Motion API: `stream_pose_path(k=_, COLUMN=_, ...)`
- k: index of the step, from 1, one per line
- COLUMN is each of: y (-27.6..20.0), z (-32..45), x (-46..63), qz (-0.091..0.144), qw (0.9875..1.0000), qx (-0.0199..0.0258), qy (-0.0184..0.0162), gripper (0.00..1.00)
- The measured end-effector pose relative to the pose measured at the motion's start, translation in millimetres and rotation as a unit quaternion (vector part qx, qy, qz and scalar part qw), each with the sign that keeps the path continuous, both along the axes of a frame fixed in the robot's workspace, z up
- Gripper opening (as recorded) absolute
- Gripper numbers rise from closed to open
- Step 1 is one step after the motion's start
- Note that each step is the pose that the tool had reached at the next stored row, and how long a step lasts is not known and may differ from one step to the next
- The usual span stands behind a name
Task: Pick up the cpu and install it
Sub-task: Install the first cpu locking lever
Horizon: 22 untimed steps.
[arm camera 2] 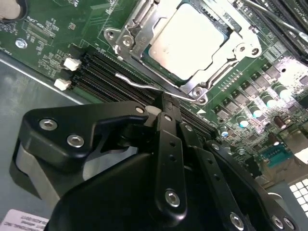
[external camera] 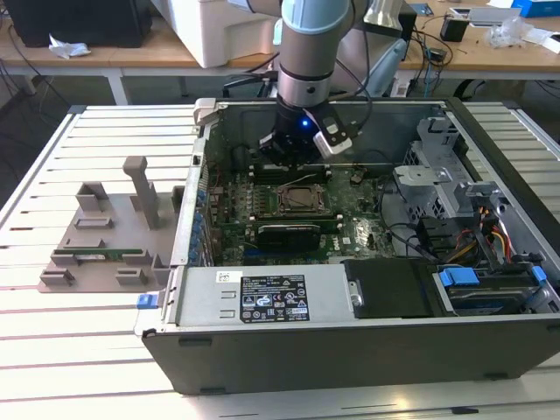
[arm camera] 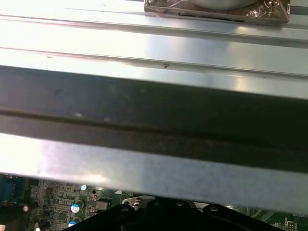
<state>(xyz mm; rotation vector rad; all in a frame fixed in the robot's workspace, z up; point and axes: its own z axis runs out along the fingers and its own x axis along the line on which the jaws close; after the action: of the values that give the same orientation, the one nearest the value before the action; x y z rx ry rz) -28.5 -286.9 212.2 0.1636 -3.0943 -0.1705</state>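
Jaws (arm camera 2: 163, 103) pinched together, empty — cpu (arm camera 2: 190, 41) seated in socket just beyond

The cpu (arm camera 2: 192, 41) sits flat in the socket on my motherboard view, its pale silver-grey metal top facing up and catching the light. In the second wrist view I see a thin green edge around the metal lid, and the square chip lies inside the metal socket frame, which surrounds it on all sides. In the exterior view the cpu (external camera: 302, 198) lies near the middle of the board inside the open case.
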Motion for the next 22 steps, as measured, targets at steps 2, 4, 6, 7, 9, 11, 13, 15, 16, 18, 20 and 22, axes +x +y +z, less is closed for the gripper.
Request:
stream_pose_path(k=2, y=0.0, z=0.0, x=3.2, qz=0.0, qw=1.0, qx=0.0015, qy=0.0007, gripper=0.11)
stream_pose_path(k=4, y=-0.1, z=0.1, x=9.1, qz=0.0, qw=1.0, qx=0.0041, qy=0.0023, gripper=0.11)
stream_pose_path(k=6, y=0.0, z=0.1, x=14.1, qz=0.0, qw=1.0, qx=0.0087, qy=0.004, gripper=0.11)
stream_pose_path(k=7, y=-0.1, z=0.1, x=15.3, qz=0.0, qw=0.9999, qx=0.0103, qy=0.0045, gripper=0.11)
stream_pose_path(k=9, y=0.0, z=0.0, x=17.2, qz=0.0, qw=0.9999, qx=0.0131, qy=0.0054, gripper=0.11)
stream_pose_path(k=11, y=1.8, z=16.4, x=16.4, qz=0.0, qw=0.9999, qx=0.0132, qy=0.005, gripper=0.11)
stream_pose_path(k=13, y=2.0, z=16.2, x=7.3, qz=0.0, qw=0.9999, qx=0.013, qy=0.0051, gripper=0.11)
stream_pose_path(k=15, y=0.3, z=15.3, x=2.7, qz=0.0, qw=0.9999, qx=0.0131, qy=0.0051, gripper=0.11)
stream_pose_path(k=16, y=-0.4, z=15.0, x=2.5, qz=0.0, qw=0.9999, qx=0.0131, qy=0.0051, gripper=0.11)
stream_pose_path(k=18, y=-2.2, z=14.0, x=2.4, qz=0.0, qw=0.9999, qx=0.0131, qy=0.0051, gripper=0.11)
stream_pose_path(k=20, y=-3.5, z=12.5, x=2.3, qz=0.0, qw=0.9999, qx=0.0131, qy=0.0051, gripper=0.11)
stream_pose_path(k=22, y=-4.2, z=11.4, x=2.3, qz=0.0, qw=0.9999, qx=0.013, qy=0.0051, gripper=0.11)
